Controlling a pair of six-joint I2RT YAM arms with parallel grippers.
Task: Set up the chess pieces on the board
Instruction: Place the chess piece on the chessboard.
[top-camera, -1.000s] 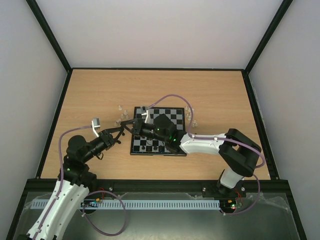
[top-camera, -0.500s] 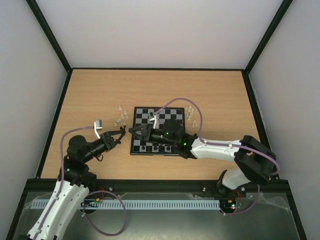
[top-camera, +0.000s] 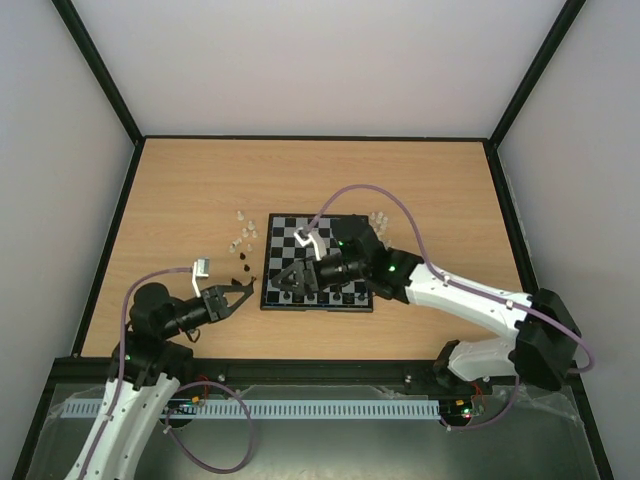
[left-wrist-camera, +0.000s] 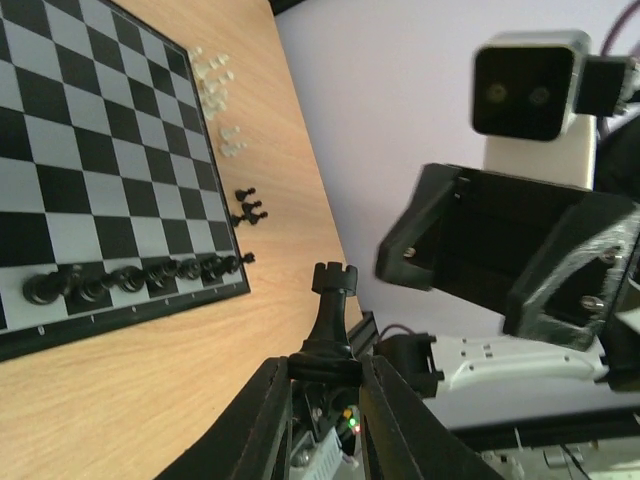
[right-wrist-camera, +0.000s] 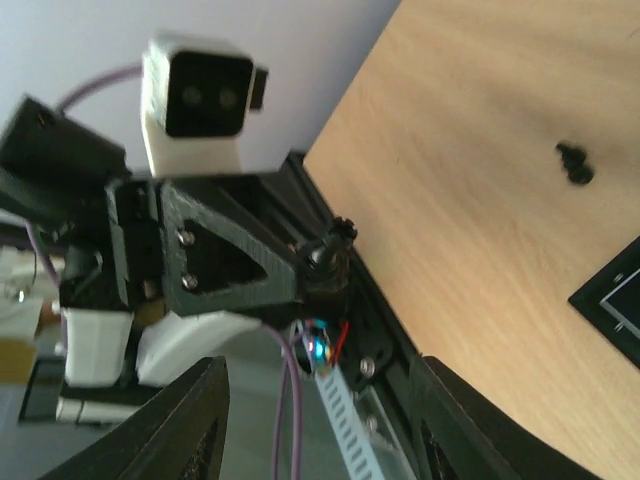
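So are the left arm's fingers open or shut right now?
Shut, on a black rook: in the left wrist view both fingers press its base, and it sticks up between them.

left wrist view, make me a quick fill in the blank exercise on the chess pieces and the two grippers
The left gripper is shut on a rook whose colour is ___.
The translucent pieces lie off the board, on the ___.
The black pieces seen on the board stand in a single ___ along one edge.
The right gripper has its jaws ___, with nothing between them.
Missing words: black; table; row; open.
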